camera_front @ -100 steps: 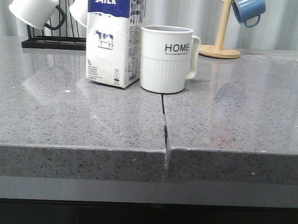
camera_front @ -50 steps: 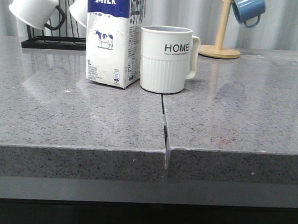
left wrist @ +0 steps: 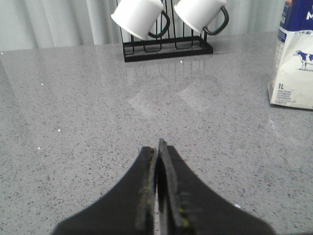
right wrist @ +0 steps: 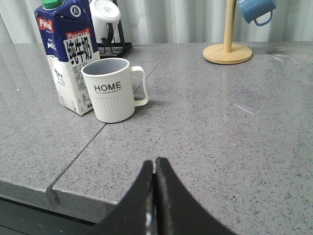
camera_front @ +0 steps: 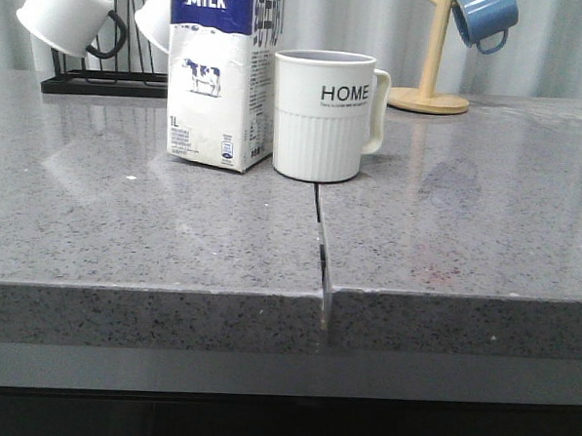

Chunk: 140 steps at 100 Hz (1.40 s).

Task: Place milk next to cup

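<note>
Front view: the milk (camera_front: 223, 73) stands upright on the grey speckled table (camera_front: 154, 230), just beside the cup (camera_front: 324, 114) on its left; from this angle the two overlap, and contact cannot be judged. The cup's handle points right, "HOME" facing the camera. Neither arm appears in the front view.

Left wrist view: the left pincer (left wrist: 157, 152) is clenched, its dark fingers pressed together with nothing between them, held low above bare table and aimed toward a black wire rack (left wrist: 166, 46) bearing two white mugs (left wrist: 139, 17). The milk shows at the frame's edge.

Right wrist view: the right pincer (right wrist: 154, 169) is likewise clenched and empty, poised above the table's near edge, well apart from the cup and milk. A blue mug (right wrist: 257, 10) hangs from a wooden stand (right wrist: 228, 49) behind.
</note>
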{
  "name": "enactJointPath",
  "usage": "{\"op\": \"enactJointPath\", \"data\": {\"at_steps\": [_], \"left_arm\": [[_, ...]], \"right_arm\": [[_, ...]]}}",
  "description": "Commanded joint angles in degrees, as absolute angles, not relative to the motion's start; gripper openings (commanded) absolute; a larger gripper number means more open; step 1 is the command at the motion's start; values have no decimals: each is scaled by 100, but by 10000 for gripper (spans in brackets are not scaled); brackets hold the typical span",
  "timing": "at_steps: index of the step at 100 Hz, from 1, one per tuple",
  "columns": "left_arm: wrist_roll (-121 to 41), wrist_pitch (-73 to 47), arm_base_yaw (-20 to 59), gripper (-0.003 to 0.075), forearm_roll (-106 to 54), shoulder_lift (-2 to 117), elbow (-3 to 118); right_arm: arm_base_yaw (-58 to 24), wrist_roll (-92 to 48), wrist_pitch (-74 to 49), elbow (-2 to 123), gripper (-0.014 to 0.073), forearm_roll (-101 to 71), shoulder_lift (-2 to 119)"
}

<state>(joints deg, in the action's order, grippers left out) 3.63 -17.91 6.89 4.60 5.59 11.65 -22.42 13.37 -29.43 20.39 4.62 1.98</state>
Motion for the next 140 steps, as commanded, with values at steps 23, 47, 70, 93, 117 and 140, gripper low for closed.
{"op": "enactJointPath", "data": {"at_steps": [23, 47, 70, 93, 117, 140], "left_arm": [[287, -256, 145, -21, 170, 11, 159], [222, -373, 120, -21, -181, -214, -256], [222, -332, 120, -21, -181, -214, -245], [222, -332, 120, -21, -181, -214, -245], [222, -332, 120, -21, -181, -214, -245], [222, -332, 120, -20, -181, -214, -245]], "right_arm": [[-2237, 1273, -2506, 2177, -68, 500, 269], [-2237, 1273, -2511, 2177, -68, 500, 276], [-2237, 1273, -2511, 2177, -68, 500, 276], [-2237, 1273, -2511, 2177, -68, 500, 276], [-2237, 1273, -2511, 2177, -68, 500, 276], [-2237, 1273, -2477, 2152, -68, 506, 276]]}}
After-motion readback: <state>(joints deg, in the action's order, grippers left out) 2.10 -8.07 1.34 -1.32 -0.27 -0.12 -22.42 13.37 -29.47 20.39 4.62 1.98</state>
